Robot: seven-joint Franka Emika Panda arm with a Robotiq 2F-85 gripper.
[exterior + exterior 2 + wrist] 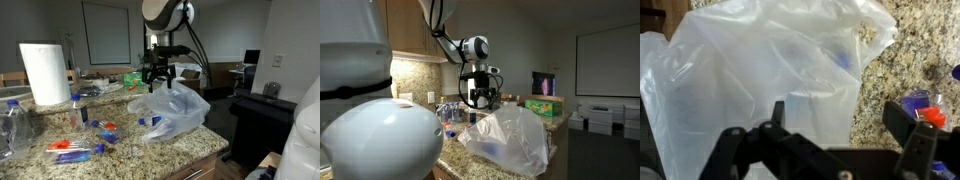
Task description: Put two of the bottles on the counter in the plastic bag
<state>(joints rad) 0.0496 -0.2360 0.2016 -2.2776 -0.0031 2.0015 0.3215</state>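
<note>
The plastic bag (172, 108) lies crumpled on the granite counter (125, 150), and a blue-capped bottle (152, 122) shows through its film. Four small bottles are loose on the counter to its left: two near the front (70, 150), one in the middle (105, 128), one further back (80, 108). My gripper (160, 72) hangs just above the bag's top, open and holding nothing. In the wrist view the bag (760, 70) fills the left and centre, my gripper (840, 120) straddles its right edge, and one bottle (925, 108) lies on the counter (905, 50) at the right.
A tall paper towel roll (45, 72) and a group of clear blue-capped water bottles stand at the counter's left end. Boxes and clutter (115, 78) sit behind the bag. In an exterior view the bag (510, 140) lies near the counter's edge.
</note>
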